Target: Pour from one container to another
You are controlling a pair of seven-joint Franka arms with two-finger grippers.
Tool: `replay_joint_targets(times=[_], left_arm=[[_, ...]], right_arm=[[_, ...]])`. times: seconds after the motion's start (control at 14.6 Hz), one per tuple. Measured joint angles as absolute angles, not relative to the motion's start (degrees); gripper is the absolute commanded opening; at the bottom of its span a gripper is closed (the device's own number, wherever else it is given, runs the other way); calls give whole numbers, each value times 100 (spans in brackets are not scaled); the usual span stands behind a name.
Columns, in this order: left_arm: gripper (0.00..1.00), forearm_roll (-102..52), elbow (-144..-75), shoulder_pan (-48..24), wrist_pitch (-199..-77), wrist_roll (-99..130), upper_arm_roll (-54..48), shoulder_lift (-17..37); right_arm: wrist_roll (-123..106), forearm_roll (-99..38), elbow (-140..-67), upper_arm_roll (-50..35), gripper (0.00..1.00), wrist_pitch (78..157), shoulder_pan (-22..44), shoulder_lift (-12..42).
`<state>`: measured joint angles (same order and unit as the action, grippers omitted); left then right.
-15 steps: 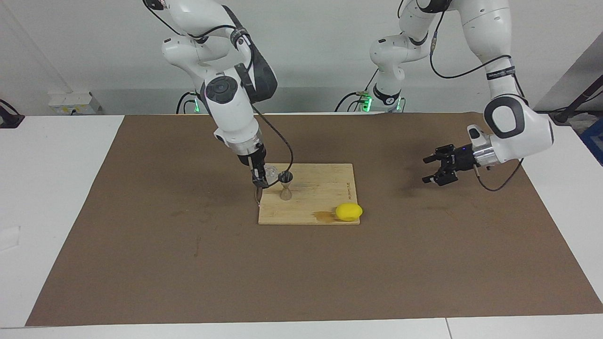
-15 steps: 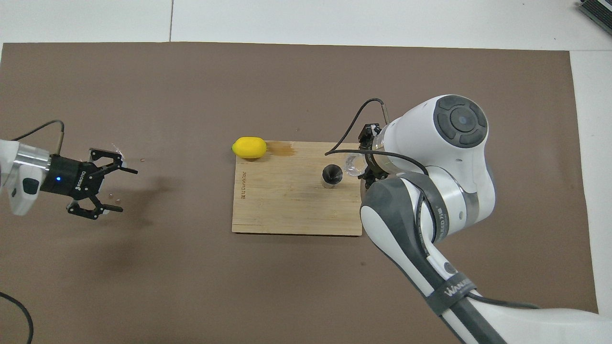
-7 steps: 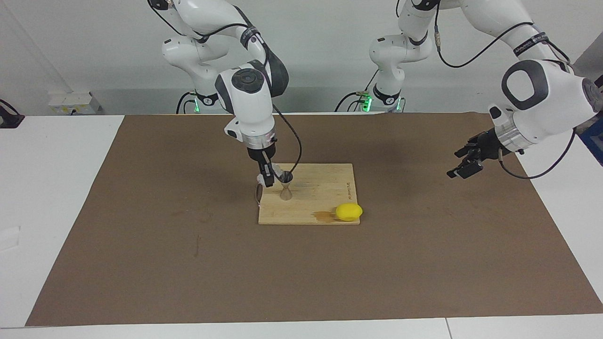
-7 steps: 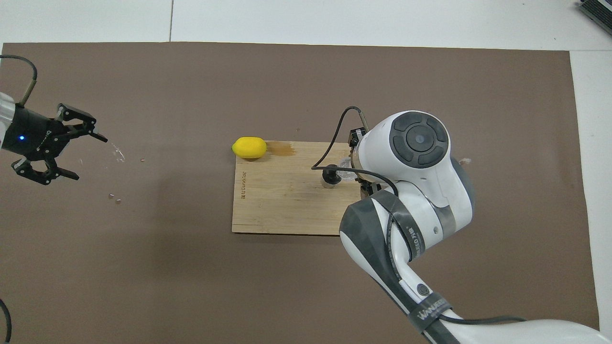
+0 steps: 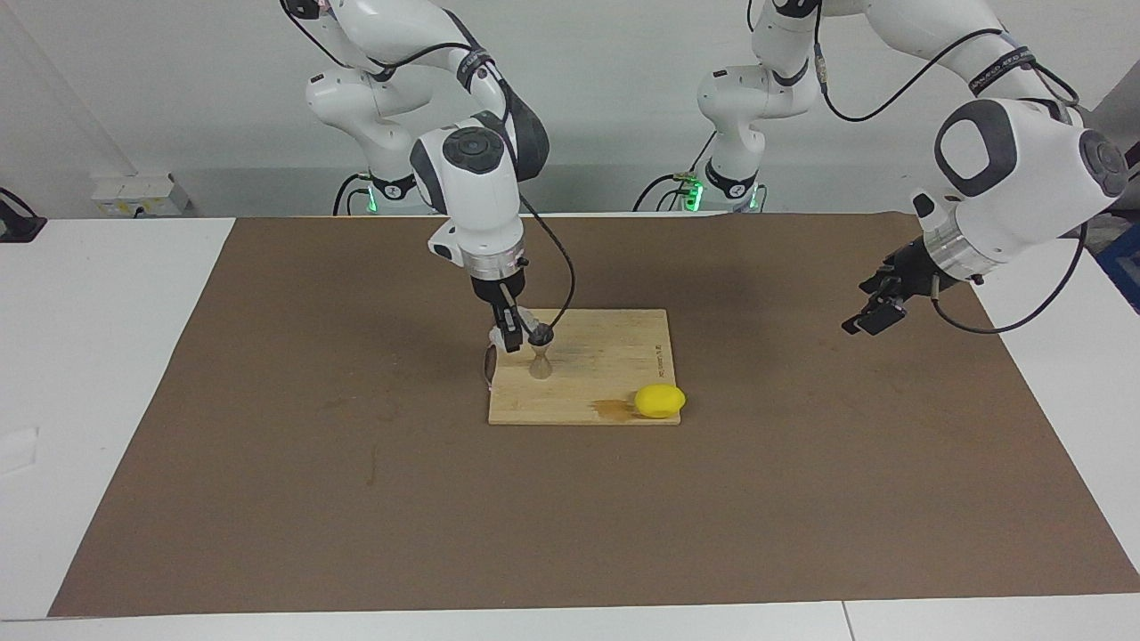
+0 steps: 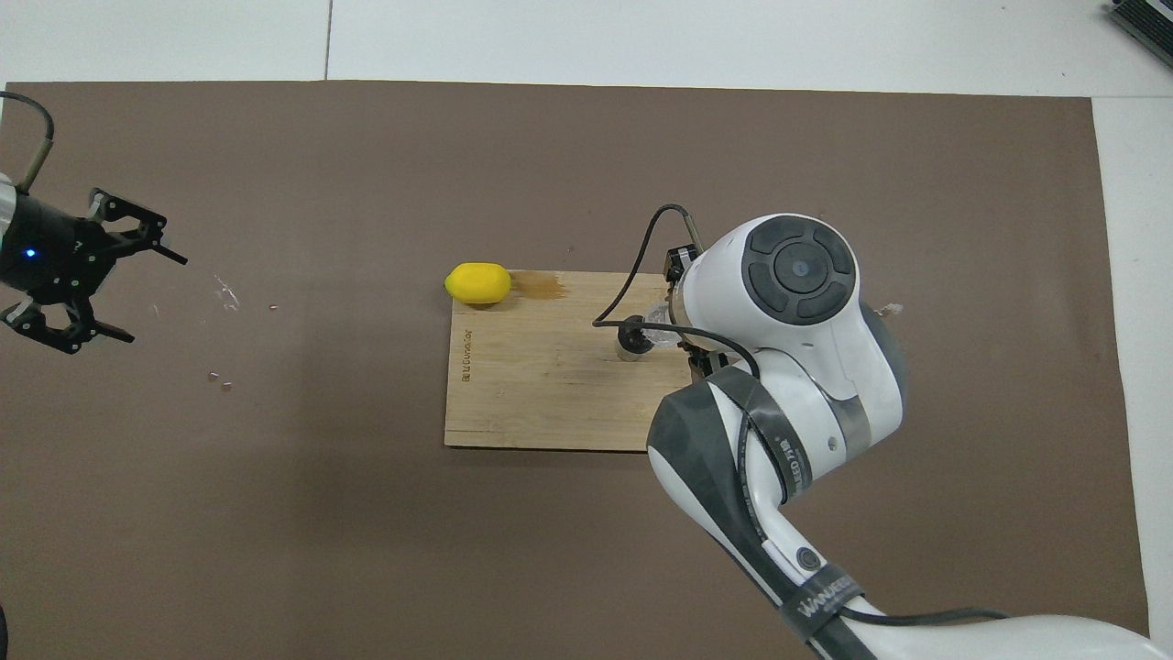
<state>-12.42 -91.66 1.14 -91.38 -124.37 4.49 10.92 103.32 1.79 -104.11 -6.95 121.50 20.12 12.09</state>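
Observation:
A small metal jigger [image 5: 540, 352] stands upright on a wooden cutting board [image 5: 606, 361], near the board's edge toward the right arm's end; it also shows in the overhead view [image 6: 630, 336]. My right gripper [image 5: 509, 333] is shut on a small clear cup [image 5: 529, 322] and holds it tilted, its mouth at the jigger's rim. In the overhead view the cup [image 6: 658, 323] peeks out from under the right arm's wrist. My left gripper [image 5: 859, 307] is open and empty, up in the air over the brown mat at the left arm's end [image 6: 151, 301].
A yellow lemon [image 5: 660, 401] lies at the board's corner farthest from the robots, toward the left arm's end, beside a wet brown stain [image 5: 612, 408] on the board [image 6: 550, 394]. Small bits of debris [image 6: 224, 293] lie on the brown mat under the left gripper.
My right wrist has turned and brought the clear cup against the jigger's rim. My left gripper has drawn away from the board toward its own end of the table.

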Motion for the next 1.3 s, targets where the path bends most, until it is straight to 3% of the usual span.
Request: replay_joint_targets(times=[0.96, 1.3], left_arm=[[100, -920, -9165, 118, -7970, -4691, 477, 169], [100, -869, -9175, 118, -7907, -3535, 476, 85]], right_arm=[[10342, -476, -10383, -666, 9, 12161, 1864, 1230], [9969, -1380, -10387, -667, 9, 12161, 1504, 1268]])
